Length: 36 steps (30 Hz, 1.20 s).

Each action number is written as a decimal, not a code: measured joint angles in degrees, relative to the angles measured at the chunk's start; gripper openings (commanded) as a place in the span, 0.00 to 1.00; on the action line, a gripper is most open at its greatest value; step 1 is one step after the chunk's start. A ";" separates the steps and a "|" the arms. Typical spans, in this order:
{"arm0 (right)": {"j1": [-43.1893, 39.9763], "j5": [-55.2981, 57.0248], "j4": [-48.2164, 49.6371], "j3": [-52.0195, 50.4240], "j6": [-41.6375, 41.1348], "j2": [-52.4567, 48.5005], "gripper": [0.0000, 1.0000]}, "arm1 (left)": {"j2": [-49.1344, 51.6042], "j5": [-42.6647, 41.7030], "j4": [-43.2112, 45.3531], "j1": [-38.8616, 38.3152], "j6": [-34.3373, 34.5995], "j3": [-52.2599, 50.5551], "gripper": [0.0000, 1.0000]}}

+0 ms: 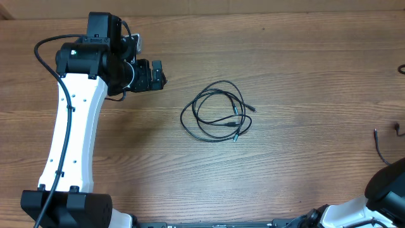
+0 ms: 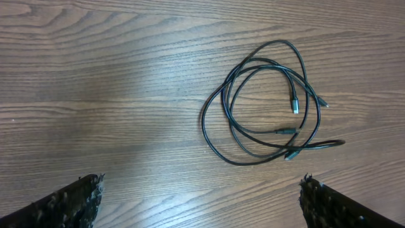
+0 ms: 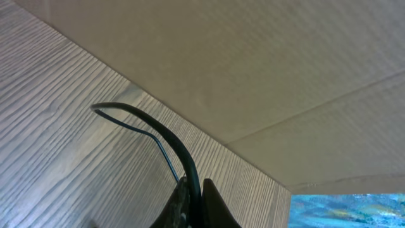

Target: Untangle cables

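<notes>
On the table (image 1: 304,63): wood-grain top, brown with long streaks running across the overhead view, matte with a soft sheen.
Cables (image 1: 218,118): thin black cords, round in section and limp, lying flat in one loose, overlapping coil near the middle of the table.
Coil shape: roughly oval, several loops crossing one another, with bare wood showing through the loops.
Plugs: small slim connectors at the cord ends, seen in the left wrist view within and at the edge of the cables (image 2: 278,131).
Long axis: the coil is a little wider than it is deep in the overhead view, and one loose end trails out from it, away from the left arm.
Left arm (image 1: 73,120): smooth white link with a black joint housing and black head.
Left gripper (image 1: 152,76): jaws spread wide and holding nothing.
Left fingers (image 2: 76,202): black, with rough, knobbly pads; only the two tips show, at the bottom corners of the wrist view.
Cables against left gripper (image 2: 201,190): ahead of the open tips and shifted toward one finger, apart from both, with bare wood between.
Right gripper (image 3: 193,206): dark fingers pressed fully together.
Cord (image 3: 158,130): a thin black strand arches up from the closed tips over the table; whether it is pinched cannot be told.
</notes>
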<state>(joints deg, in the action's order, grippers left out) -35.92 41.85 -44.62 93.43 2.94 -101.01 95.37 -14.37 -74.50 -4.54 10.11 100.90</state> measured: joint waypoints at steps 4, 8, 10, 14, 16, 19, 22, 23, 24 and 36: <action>0.00 0.46 2.36 -0.07 4.24 -0.44 0.04 | 0.00 0.02 0.00 0.00 0.00 0.00 1.00; -0.17 4.50 8.59 -0.13 13.53 -0.74 0.04 | 0.00 0.00 -0.02 0.00 -0.22 0.00 1.00; -0.70 5.81 10.23 -0.13 17.92 -0.74 0.04 | -0.02 0.00 -0.04 0.00 -0.96 0.00 1.00; -2.29 6.47 11.39 -0.13 22.99 -0.79 0.04 | 0.00 0.00 0.04 0.00 -1.46 0.00 1.00; -3.10 5.01 11.04 -0.13 24.85 -0.79 0.04 | 0.00 0.00 0.52 0.00 -1.51 0.00 1.00; -3.58 2.45 10.25 -0.13 26.23 -0.85 0.04 | 0.00 0.00 0.85 0.00 -1.49 0.00 1.00; -3.69 -1.77 7.43 -0.15 27.10 -1.25 0.25 | 0.00 -0.26 0.83 0.00 -1.49 0.00 1.00; -3.69 -2.93 6.71 -0.24 27.39 -1.53 0.32 | 0.00 -0.48 0.85 0.00 -1.49 0.00 1.00; -3.69 -4.61 6.40 -0.63 27.30 -2.14 0.52 | 0.00 -0.66 0.85 0.00 -1.49 0.00 1.00; -3.65 -25.68 6.56 -3.19 23.08 -5.09 1.00 | 0.00 -1.95 0.83 0.00 -1.49 0.00 1.00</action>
<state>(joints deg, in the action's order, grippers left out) -39.57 16.16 -38.06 90.24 26.02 -106.10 95.37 -16.32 -73.67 -4.54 8.62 100.90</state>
